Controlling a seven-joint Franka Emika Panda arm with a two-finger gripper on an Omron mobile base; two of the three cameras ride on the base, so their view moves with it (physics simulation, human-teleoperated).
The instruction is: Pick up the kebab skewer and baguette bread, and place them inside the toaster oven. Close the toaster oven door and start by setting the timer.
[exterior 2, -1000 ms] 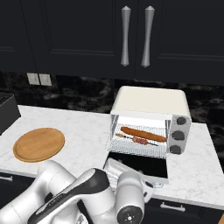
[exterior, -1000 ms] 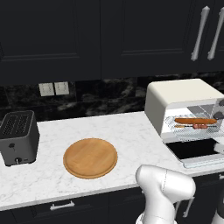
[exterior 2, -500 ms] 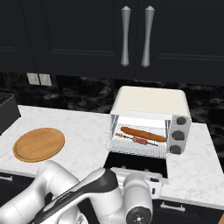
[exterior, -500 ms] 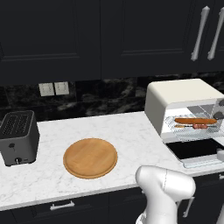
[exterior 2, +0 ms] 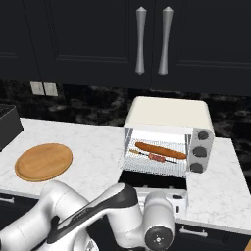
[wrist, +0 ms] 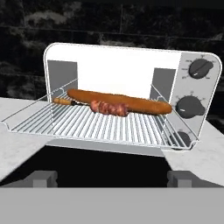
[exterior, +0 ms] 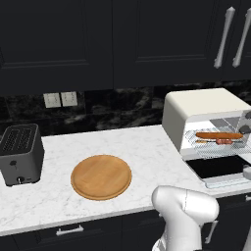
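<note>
Facing the wide-open gripper (wrist: 111,177), baguette bread (wrist: 120,101) and kebab skewer (wrist: 107,107) on the rack beyond.

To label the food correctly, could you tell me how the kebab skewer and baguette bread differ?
The baguette bread is a thick, smooth orange-brown loaf; the kebab skewer is a thin stick with reddish-brown meat chunks. The skewer lies nearer the opening. Both rest lengthwise on the wire rack.

You won't find any readable text, labels, brands or numbers here. The toaster oven (wrist: 131,94) knobs (wrist: 190,106) have faint tick marks around them, but no legible figures. The slot toaster (exterior: 19,153) face and the wall outlets (exterior: 61,99) carry no markings you can read.
</note>
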